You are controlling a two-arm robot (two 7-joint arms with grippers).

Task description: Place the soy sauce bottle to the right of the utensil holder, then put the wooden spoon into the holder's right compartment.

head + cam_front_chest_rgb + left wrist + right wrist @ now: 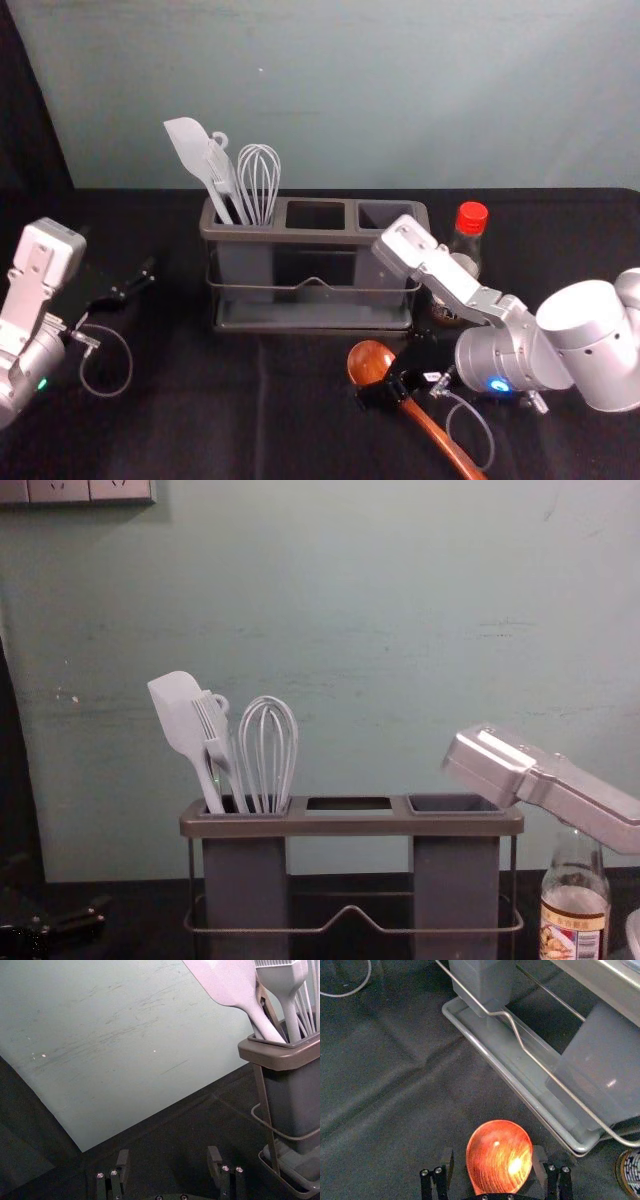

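Note:
In the head view my right gripper (384, 388) is low over the wooden spoon (370, 362), near where bowl and handle meet. In the right wrist view the open right gripper (494, 1155) has the spoon's bowl (499, 1157) between its fingers, no grip visible. The soy sauce bottle (470, 232), red-capped, stands right of the utensil holder (316, 237), partly behind my right arm; the chest view shows the bottle's label (573, 932). The holder's right compartment (455, 803) looks empty. My left gripper (140, 283) hangs left of the holder, open in its wrist view (168, 1156).
A white spatula (190, 148), a brush and a whisk (259, 180) stand in the holder's left compartment. A wire rail (350, 912) runs along the holder's front. The wall (330, 90) rises behind the black-covered table (200, 400).

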